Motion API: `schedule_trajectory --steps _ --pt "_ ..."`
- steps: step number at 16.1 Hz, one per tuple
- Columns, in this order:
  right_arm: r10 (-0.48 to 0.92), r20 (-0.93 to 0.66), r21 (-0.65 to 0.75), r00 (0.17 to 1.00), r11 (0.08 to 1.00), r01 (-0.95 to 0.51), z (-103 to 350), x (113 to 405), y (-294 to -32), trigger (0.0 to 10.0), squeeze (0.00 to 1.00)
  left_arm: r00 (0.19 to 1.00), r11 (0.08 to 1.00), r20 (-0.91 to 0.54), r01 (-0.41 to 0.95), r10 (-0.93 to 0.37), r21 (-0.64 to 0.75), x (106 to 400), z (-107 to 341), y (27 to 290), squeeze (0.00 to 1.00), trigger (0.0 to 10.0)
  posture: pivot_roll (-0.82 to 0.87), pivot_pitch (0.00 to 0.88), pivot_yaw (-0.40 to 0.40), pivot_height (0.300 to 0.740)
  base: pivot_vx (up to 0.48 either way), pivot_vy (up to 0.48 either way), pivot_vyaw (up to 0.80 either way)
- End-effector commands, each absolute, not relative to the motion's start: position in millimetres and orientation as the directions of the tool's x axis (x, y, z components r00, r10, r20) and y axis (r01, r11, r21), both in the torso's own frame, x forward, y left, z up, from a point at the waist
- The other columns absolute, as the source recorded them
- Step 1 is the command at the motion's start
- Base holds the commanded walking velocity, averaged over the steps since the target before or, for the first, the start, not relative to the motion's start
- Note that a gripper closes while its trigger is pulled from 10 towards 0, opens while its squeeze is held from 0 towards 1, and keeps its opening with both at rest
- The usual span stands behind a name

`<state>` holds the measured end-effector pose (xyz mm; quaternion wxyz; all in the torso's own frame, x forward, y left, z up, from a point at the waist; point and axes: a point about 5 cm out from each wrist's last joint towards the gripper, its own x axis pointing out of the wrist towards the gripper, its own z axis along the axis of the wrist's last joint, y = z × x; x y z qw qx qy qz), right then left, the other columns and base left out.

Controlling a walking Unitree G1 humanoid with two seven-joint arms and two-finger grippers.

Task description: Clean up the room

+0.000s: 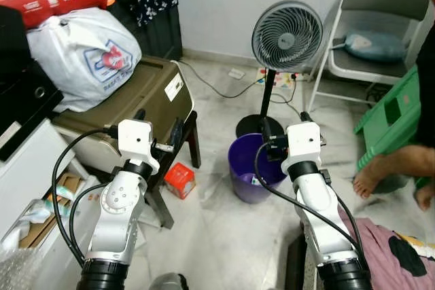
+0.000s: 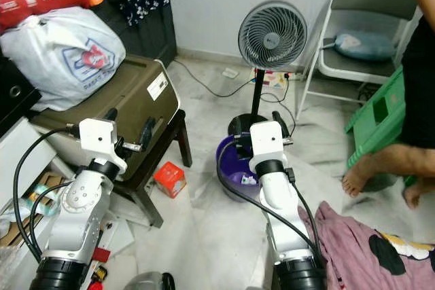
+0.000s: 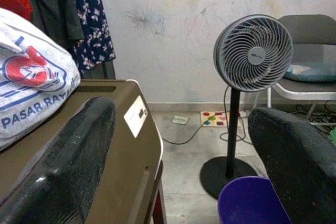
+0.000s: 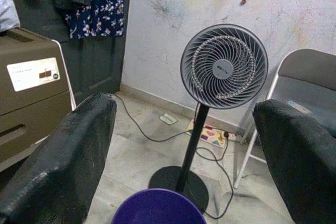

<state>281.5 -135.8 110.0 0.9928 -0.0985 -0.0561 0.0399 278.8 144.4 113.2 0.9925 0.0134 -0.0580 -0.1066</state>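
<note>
A purple bucket (image 1: 246, 183) stands on the marble floor below my right gripper (image 1: 285, 124), which is open and holds nothing. A small red box (image 1: 179, 180) lies on the floor beside the stool leg. My left gripper (image 1: 158, 125) hovers open and bare at the front edge of the brown case (image 1: 153, 89). In the left wrist view the two black fingers (image 3: 60, 163) frame the case (image 3: 126, 145) and the bucket (image 3: 249, 203). A pink cloth (image 1: 387, 249) with a dark print lies at the lower right.
A standing fan (image 1: 287, 35) with trailing cable is behind the bucket. To the right of it are a grey folding chair (image 1: 380, 25), a green plastic stool and a person's bare foot (image 1: 367, 180). A white bag (image 1: 85, 56) rests on the case. Boxes (image 1: 41, 215) sit at left.
</note>
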Motion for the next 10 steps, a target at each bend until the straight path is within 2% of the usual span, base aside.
schedule_trajectory --steps 1,10 --pt "0.097 0.135 -0.202 0.986 0.977 -0.068 119.6 284.5 -134.1 10.0 0.0 0.969 0.977 0.126 0.209 -0.212 0.036 280.3 118.4 145.2 0.0 10.0 -0.03 0.055 0.037 0.74 0.3 0.0 0.0" --pt "0.1 0.141 -0.205 0.985 0.976 -0.07 121.6 287.2 -132.7 10.0 0.0 0.968 0.977 0.129 0.211 -0.214 0.041 282.6 119.5 145.6 0.0 10.0 -0.03 0.054 0.039 0.74 0.308 0.0 0.0"
